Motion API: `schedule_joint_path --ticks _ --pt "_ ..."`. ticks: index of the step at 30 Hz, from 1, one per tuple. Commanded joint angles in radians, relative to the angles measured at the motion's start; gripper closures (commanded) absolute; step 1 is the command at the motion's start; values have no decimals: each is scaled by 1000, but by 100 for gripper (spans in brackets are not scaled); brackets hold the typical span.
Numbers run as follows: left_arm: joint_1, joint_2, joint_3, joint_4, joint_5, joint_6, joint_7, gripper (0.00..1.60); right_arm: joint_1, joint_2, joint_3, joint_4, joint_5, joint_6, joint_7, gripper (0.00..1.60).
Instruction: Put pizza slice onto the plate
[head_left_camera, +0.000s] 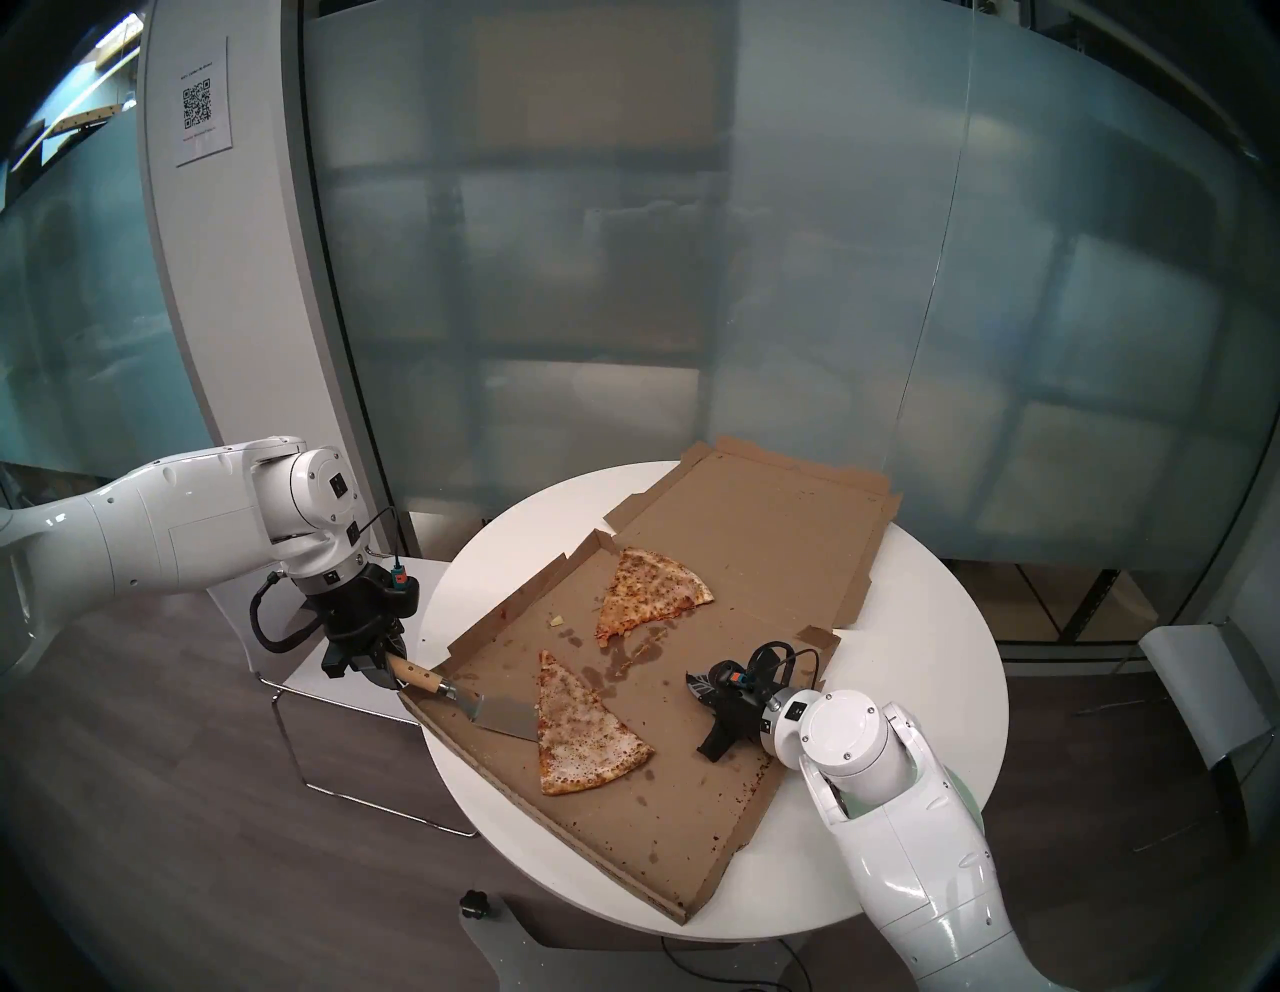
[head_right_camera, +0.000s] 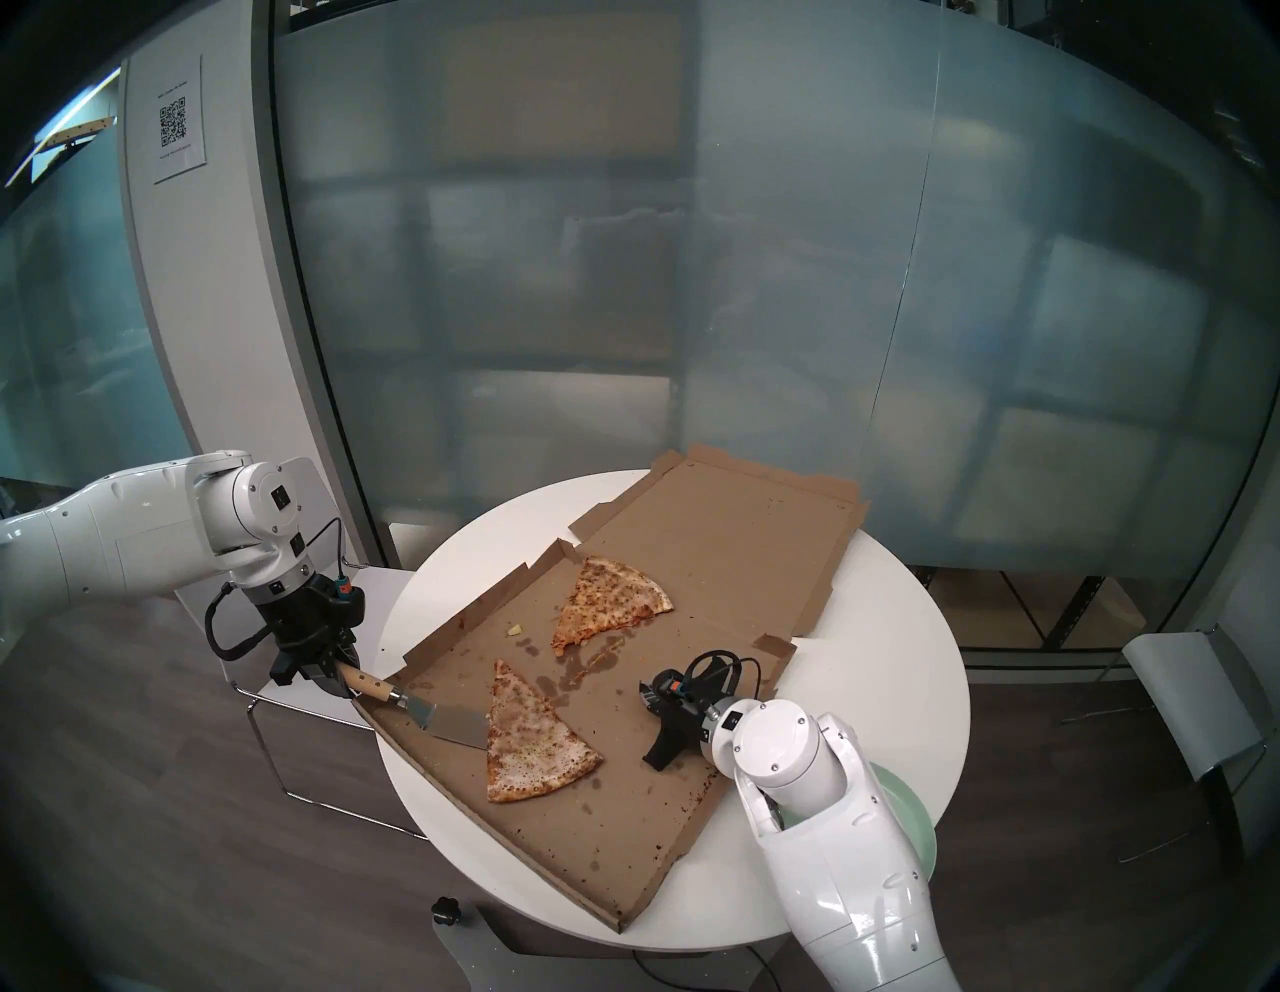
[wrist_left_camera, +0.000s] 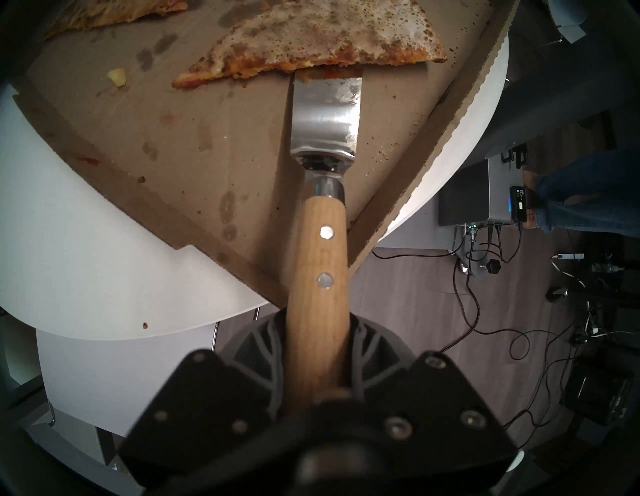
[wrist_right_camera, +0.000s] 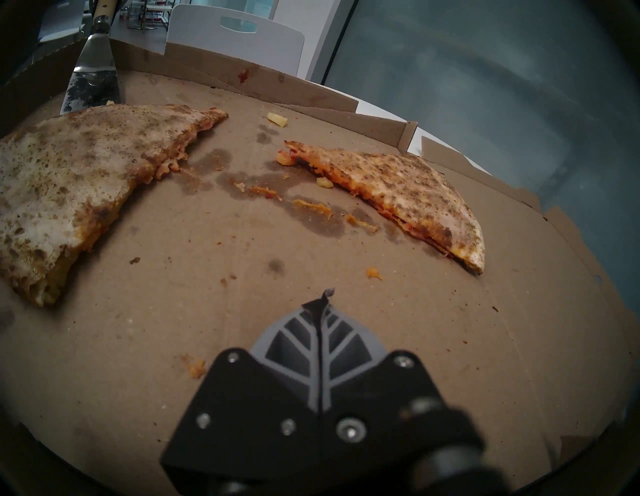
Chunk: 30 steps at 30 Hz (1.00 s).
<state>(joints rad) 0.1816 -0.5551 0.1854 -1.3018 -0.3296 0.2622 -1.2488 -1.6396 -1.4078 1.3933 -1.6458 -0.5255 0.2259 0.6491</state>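
The pizza slice (head_left_camera: 582, 727) (head_right_camera: 530, 741) (wrist_right_camera: 62, 187) lies flat in the near-left part of the open cardboard pizza box (head_left_camera: 692, 817), tip pointing away. My left gripper (head_left_camera: 384, 665) (wrist_left_camera: 317, 346) is shut on the wooden handle of a metal spatula (head_left_camera: 502, 720) (wrist_left_camera: 325, 114). The blade's front edge is tucked just under the slice's (wrist_left_camera: 329, 38) left side. My right gripper (head_left_camera: 696, 682) (wrist_right_camera: 323, 301) is shut and empty, low over the box floor to the right of the slice. The plate (head_right_camera: 907, 817) sits at the table's near-right edge, mostly hidden behind my right arm.
A second, more orange slice (head_left_camera: 651, 596) (wrist_right_camera: 398, 194) lies farther back in the box, with grease stains and crumbs between the two. The box lid (head_left_camera: 762, 526) lies flat behind. All rests on a round white table (head_left_camera: 900, 623). White chairs stand at left (head_left_camera: 325, 700) and right (head_left_camera: 1205, 693).
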Motion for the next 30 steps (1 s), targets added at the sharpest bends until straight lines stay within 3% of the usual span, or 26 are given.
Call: schedule_joint_path --ticks 1,30 --pt "-11 -10 -14 -11 -12 9 2 160 7 -11 -9 0 3 -3 0 160" --pt "28 -69 -3 20 -36 17 41 160 31 -14 -9 35 6 -10 13 160"
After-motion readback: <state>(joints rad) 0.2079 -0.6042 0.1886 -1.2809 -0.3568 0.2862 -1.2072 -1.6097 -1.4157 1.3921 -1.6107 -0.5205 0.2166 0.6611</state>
